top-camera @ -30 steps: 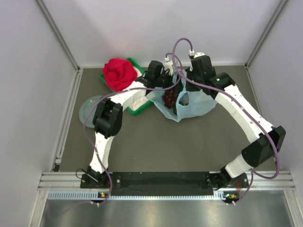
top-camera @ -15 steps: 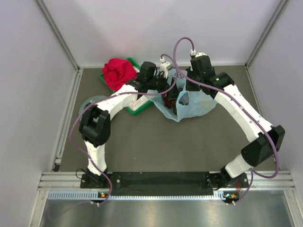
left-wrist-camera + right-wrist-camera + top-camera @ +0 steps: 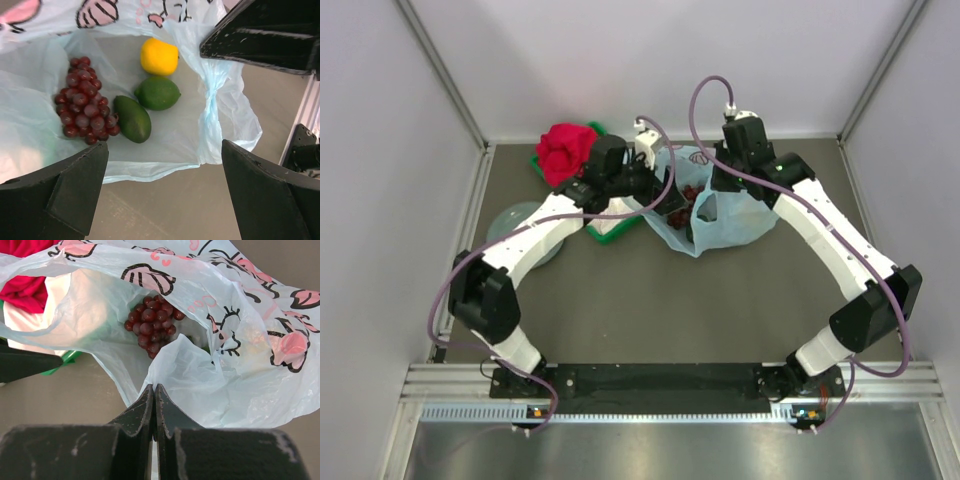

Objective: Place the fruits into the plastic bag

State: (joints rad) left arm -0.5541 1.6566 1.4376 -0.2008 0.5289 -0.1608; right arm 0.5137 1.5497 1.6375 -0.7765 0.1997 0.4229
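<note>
Our right gripper (image 3: 154,396) pinches the plastic bag (image 3: 240,390) at its rim to hold it open; our left gripper (image 3: 165,167) gapes wide and empty over the fruits (image 3: 157,93)

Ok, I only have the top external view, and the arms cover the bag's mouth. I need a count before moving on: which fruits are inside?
Observer: The left wrist view shows four inside the plastic bag: the grapes, a yellow citrus, a round green fruit and a darker green fruit.
Operator: Is the left hand carrying anything?
Observer: No. The left hand is open and empty over the bag's mouth.
Operator: And the right?
Observer: The right hand is shut on a fold of the bag's edge.
</note>
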